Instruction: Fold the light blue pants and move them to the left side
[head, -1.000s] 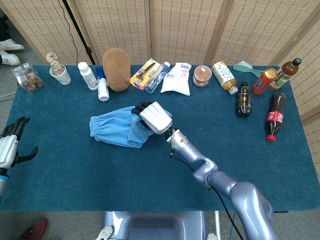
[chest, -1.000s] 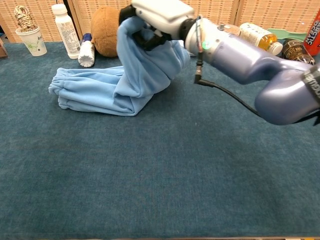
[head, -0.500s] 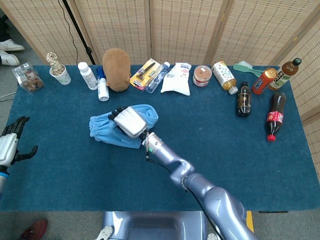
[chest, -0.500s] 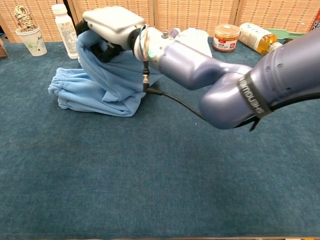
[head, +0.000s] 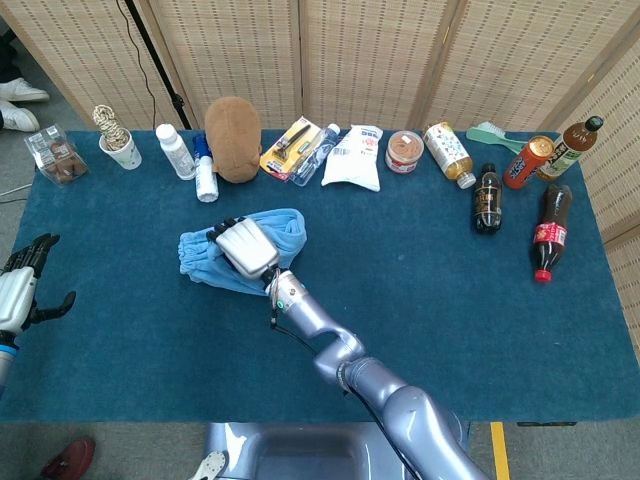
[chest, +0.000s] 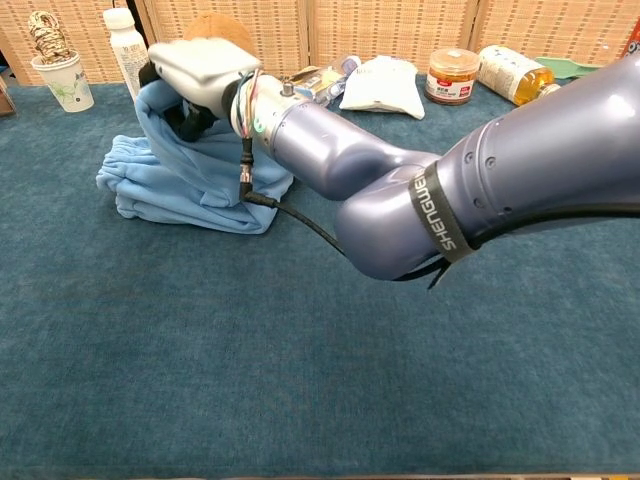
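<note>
The light blue pants (head: 275, 232) (chest: 170, 175) lie bunched on the blue table left of centre, below the brown plush. My right hand (head: 245, 248) (chest: 195, 75) grips the right end of the pants, lifted and carried over the lower layer toward the cuffs (head: 195, 252). Its arm stretches across the table from the lower right. My left hand (head: 22, 285) hangs off the table's left edge with fingers apart and nothing in it; the chest view does not show it.
Along the far edge stand a paper cup (head: 122, 150), white bottles (head: 177, 151), a brown plush (head: 233, 137), packets (head: 354, 157), a tin (head: 404, 151) and several drink bottles (head: 487, 198) at right. A clear box (head: 56, 156) sits at the far left.
My right hand has carried the gripped end of the pants leftward over the lower layer, from about mid-table to above the cuffs. The left hand has stayed still.
</note>
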